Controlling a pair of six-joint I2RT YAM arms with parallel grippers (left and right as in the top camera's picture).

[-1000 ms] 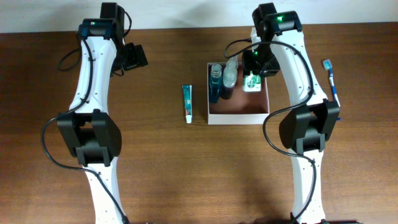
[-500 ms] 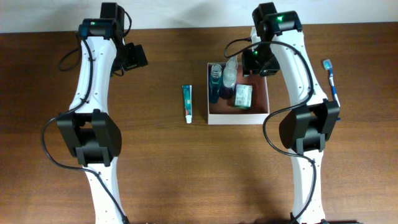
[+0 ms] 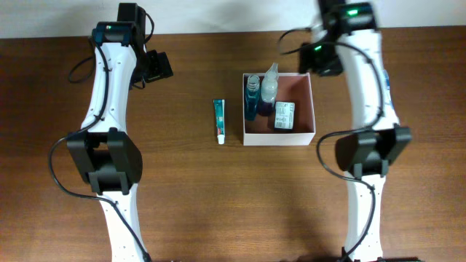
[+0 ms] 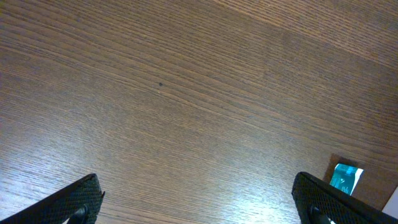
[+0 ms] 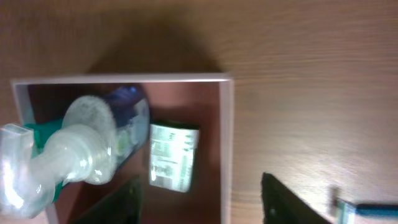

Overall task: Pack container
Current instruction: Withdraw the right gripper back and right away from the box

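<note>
Right gripper (image 5: pixel 200 182) has backed off, jaws apart, from the container (image 3: pixel 280 140) beneath it: likely light, thin-walled, best pinched by one wall.

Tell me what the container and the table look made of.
The container looks like thin matte cardboard: slim white walls, flat reddish-brown inside. The table looks like wood or wood-look laminate, faintly glossy: running grain, soft glare.
</note>
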